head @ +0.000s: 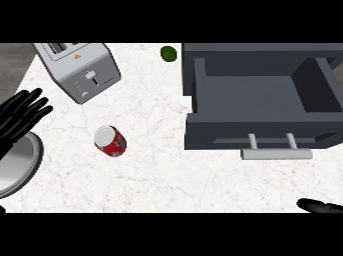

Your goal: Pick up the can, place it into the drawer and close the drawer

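Standing upright on the white marbled bench (pixel 166 170), the red can (pixel 110 140) has not yet been picked up, so by the look of things the whole task is still ahead. It rests apart from both hands, with its silver top facing up, just right of a round metal plate (pixel 15 167) at the left edge and well left of the grey drawer (pixel 266 97). The drawer stands pulled out and open, its inside bare as far as can be seen, its pale bar handle (pixel 276 152) facing the lower edge of the view; that much favours the job, since no opening seems needed first. The left hand (pixel 11 122) shows at the left edge above the plate, its fingers straight and spread, released and grasping nothing. Of the right hand (pixel 329 206) only dark fingertips show at the lower right corner and the right edge; they look extended and hold nothing, though most of the hand is out of view. A silver toaster (pixel 82 70) sits at the upper left and a small green object (pixel 169 53), perhaps a lime, beside the drawer's back corner. What remains, as I judge it: grasping the can, carrying it into the drawer, then pushing the drawer shut.
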